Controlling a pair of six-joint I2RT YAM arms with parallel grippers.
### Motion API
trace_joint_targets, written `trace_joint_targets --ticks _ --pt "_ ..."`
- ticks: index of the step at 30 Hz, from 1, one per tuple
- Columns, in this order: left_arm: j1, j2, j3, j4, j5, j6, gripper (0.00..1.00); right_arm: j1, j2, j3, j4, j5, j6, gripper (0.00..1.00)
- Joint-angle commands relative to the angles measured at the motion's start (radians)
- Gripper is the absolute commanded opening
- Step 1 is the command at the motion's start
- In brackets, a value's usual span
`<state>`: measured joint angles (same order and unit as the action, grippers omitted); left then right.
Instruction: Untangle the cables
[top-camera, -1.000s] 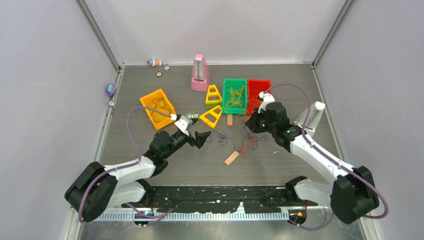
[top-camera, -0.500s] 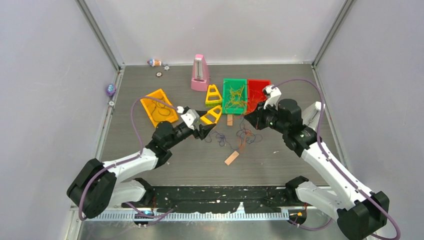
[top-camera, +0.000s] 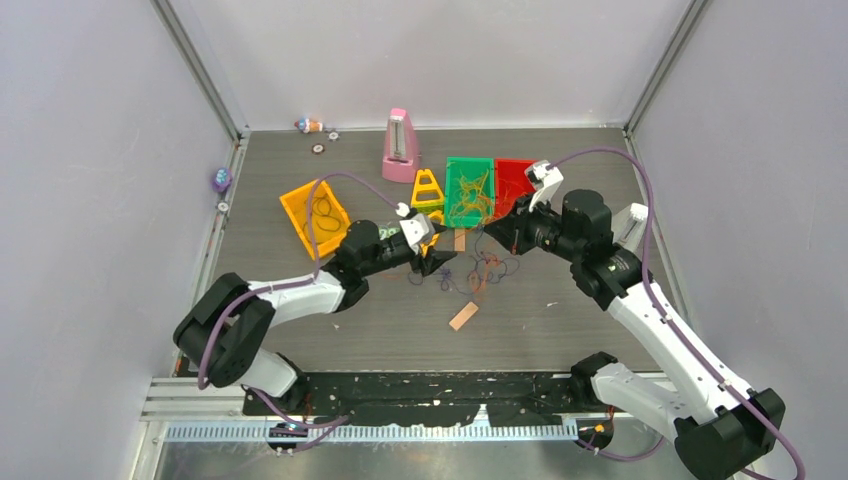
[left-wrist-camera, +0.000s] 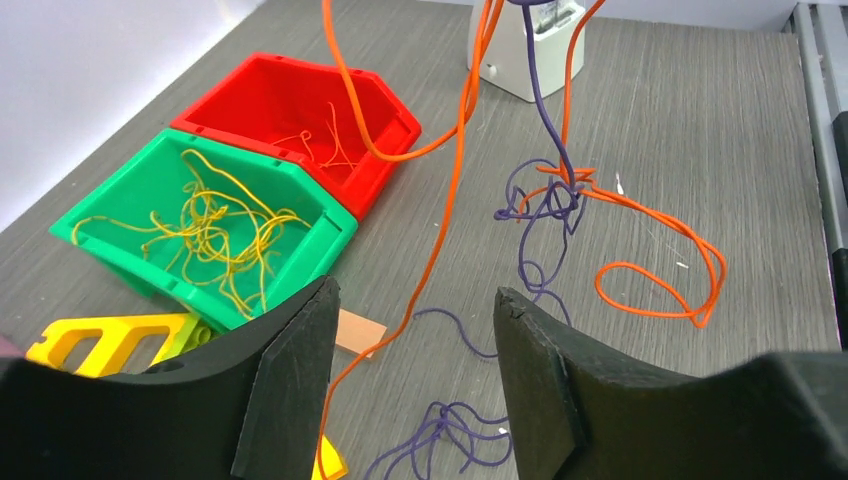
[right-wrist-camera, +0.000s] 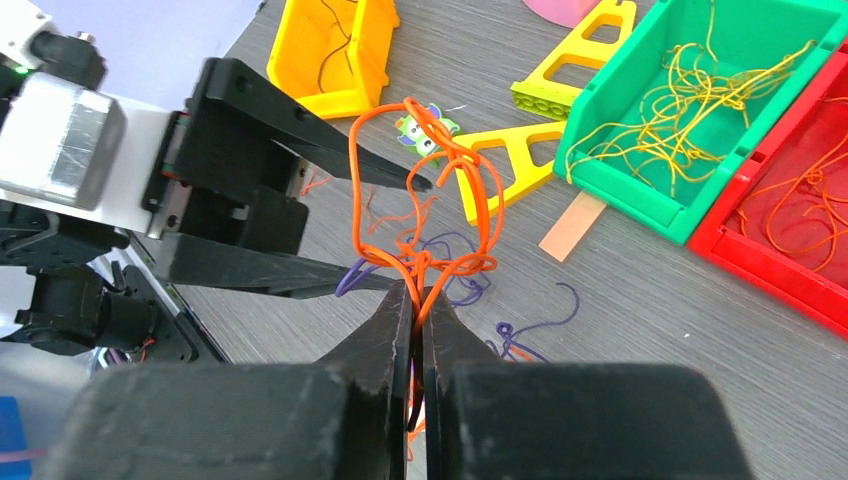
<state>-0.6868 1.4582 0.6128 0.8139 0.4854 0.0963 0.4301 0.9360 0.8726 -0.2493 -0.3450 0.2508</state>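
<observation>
A tangle of orange and dark purple cables (top-camera: 482, 270) lies mid-table. My right gripper (right-wrist-camera: 418, 292) is shut on orange and purple strands and holds them lifted; an orange loop (right-wrist-camera: 422, 190) hangs knotted past its tips. In the top view the right gripper (top-camera: 497, 233) hovers by the bins. My left gripper (left-wrist-camera: 415, 292) is open and well above the table, one orange strand (left-wrist-camera: 440, 210) running between its fingers, not gripped. Purple loops (left-wrist-camera: 450, 432) lie under it. An orange-purple knot (left-wrist-camera: 565, 190) hangs ahead. The left gripper (top-camera: 436, 263) is just left of the tangle.
A green bin (top-camera: 469, 190) holds yellow cables, a red bin (top-camera: 517, 178) orange ones, an orange bin (top-camera: 315, 215) a dark one. Yellow triangle frames (top-camera: 426, 190), a pink metronome (top-camera: 401, 147), a white metronome (top-camera: 630, 225) and a tan block (top-camera: 463, 317) stand around.
My left arm has reached forward and right, bringing its open gripper up to the tangle. My right gripper has pulled back and up with the strands, stretching them off the table.
</observation>
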Motion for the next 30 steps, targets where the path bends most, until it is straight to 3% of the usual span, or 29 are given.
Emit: trace_joint_targets --ticks 1,3,6,9,11,13,14,16,17,20,26,29,30 --pt "-0.017 0.037 0.069 0.022 0.023 0.029 0.55 0.003 -0.016 0.043 0.023 -0.045 0.017 0.06" --pt "-0.023 0.054 0.089 0.023 0.029 0.023 0.41 0.004 -0.014 0.037 0.032 -0.05 0.025 0.06" --pt "-0.025 0.059 0.099 0.026 0.042 0.025 0.01 0.004 -0.011 0.022 0.043 -0.043 0.034 0.06" --pt "-0.007 0.009 0.04 0.052 -0.141 0.016 0.0 0.003 -0.006 0.004 0.008 0.071 0.064 0.12" --pt "0.04 -0.026 -0.003 0.081 -0.178 -0.048 0.0 0.002 -0.008 -0.028 -0.034 0.211 0.095 0.2" --pt "0.088 -0.059 -0.034 0.102 -0.181 -0.135 0.0 0.001 -0.01 -0.073 -0.074 0.359 0.138 0.43" --pt "0.099 -0.074 -0.045 0.106 -0.164 -0.151 0.0 0.0 -0.012 -0.107 -0.078 0.388 0.15 0.7" --pt "0.098 -0.093 -0.056 0.1 -0.106 -0.151 0.0 -0.002 -0.022 -0.183 -0.019 0.285 0.142 0.89" --pt "0.098 -0.095 -0.057 0.1 -0.069 -0.159 0.0 -0.002 -0.033 -0.238 0.049 0.248 0.142 0.93" --pt "0.098 -0.09 -0.061 0.099 -0.029 -0.176 0.0 0.005 -0.037 -0.33 0.21 0.117 0.131 0.95" --pt "0.098 -0.109 -0.065 0.074 -0.016 -0.182 0.0 0.183 0.148 -0.3 0.236 0.263 0.048 0.95" --pt "0.099 -0.131 -0.064 0.062 -0.02 -0.184 0.0 0.22 0.237 -0.263 0.291 0.317 0.047 0.99" --pt "0.098 -0.141 -0.062 0.055 -0.022 -0.185 0.0 0.231 0.282 -0.247 0.315 0.326 0.051 0.96"
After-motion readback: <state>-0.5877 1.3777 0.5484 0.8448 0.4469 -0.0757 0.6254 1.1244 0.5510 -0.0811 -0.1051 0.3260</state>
